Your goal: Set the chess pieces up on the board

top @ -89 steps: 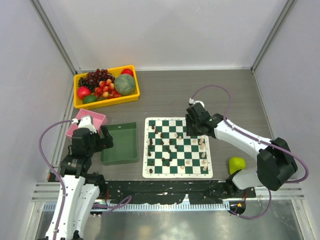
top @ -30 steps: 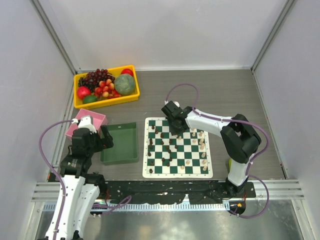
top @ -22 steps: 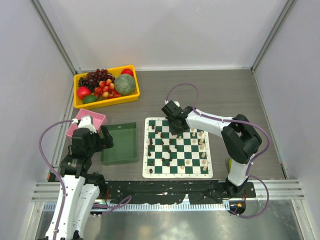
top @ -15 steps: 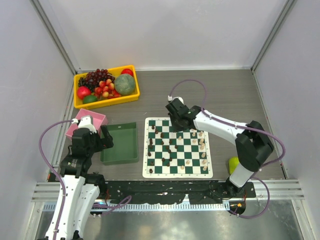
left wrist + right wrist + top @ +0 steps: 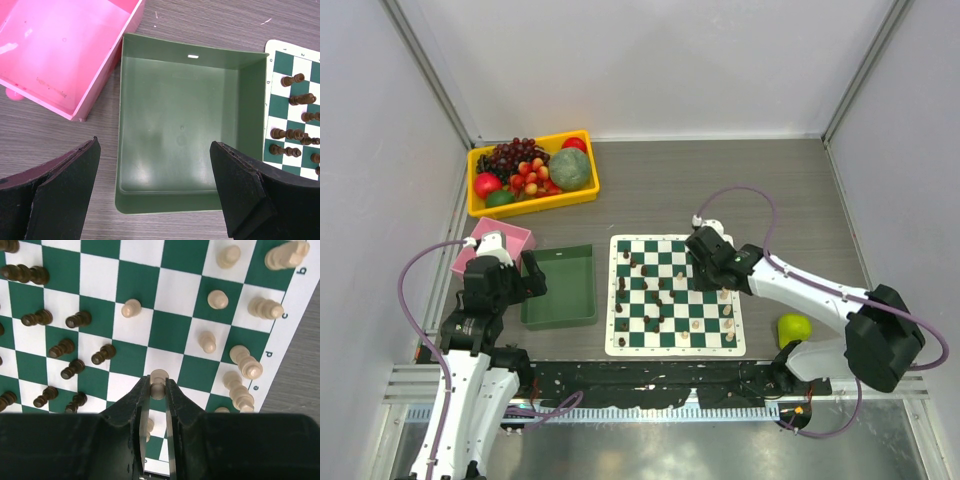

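The green and white checked board (image 5: pixel 672 293) lies mid-table. Dark pieces (image 5: pixel 638 292) stand on its left half, cream pieces (image 5: pixel 726 297) on its right half. My right gripper (image 5: pixel 708 272) is over the board's right half, shut on a cream pawn (image 5: pixel 159 383) and holding it above the squares. Dark pieces (image 5: pixel 65 347) and cream pieces (image 5: pixel 240 360) show under it in the right wrist view. My left gripper (image 5: pixel 155 192) is open and empty over the green tray (image 5: pixel 177 125), left of the board (image 5: pixel 295 100).
A yellow bin of fruit (image 5: pixel 532 171) stands at the back left. A pink tray (image 5: pixel 495 243) lies left of the green tray (image 5: pixel 560 286). A green apple (image 5: pixel 794 327) sits right of the board.
My right gripper went to the board's back left part, then came back right and nearer, now holding a cream pawn. The left arm has not moved.
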### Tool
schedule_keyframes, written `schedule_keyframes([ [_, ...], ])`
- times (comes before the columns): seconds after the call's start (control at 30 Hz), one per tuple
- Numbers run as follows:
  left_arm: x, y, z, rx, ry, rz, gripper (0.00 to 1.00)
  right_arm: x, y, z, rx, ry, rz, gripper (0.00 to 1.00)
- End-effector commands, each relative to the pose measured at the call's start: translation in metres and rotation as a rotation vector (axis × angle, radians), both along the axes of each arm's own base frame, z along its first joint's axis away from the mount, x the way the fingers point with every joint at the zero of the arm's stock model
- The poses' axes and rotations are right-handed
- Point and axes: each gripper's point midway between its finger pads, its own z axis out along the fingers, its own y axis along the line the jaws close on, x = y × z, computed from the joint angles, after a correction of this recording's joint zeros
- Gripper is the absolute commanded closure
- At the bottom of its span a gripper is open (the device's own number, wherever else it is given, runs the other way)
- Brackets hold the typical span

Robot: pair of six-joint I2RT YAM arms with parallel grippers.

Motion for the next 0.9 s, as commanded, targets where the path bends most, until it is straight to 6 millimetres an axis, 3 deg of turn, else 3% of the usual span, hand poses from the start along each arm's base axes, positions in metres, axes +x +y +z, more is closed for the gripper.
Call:
schedule_keyframes([
  [0.0,0.007,-0.003,0.02,-0.015,-0.068,-0.012,0.01,-0.001,-0.005,0.004,0.049,-0.029,-0.069,0.77],
  [0.47,0.007,-0.003,0.02,-0.014,-0.068,-0.01,0.01,-0.007,-0.03,-0.028,0.018,0.032,-0.123,0.77],
  [0.87,0.007,-0.003,0.02,-0.015,-0.066,-0.008,0.01,-0.002,-0.037,-0.034,0.01,0.043,-0.118,0.77],
])
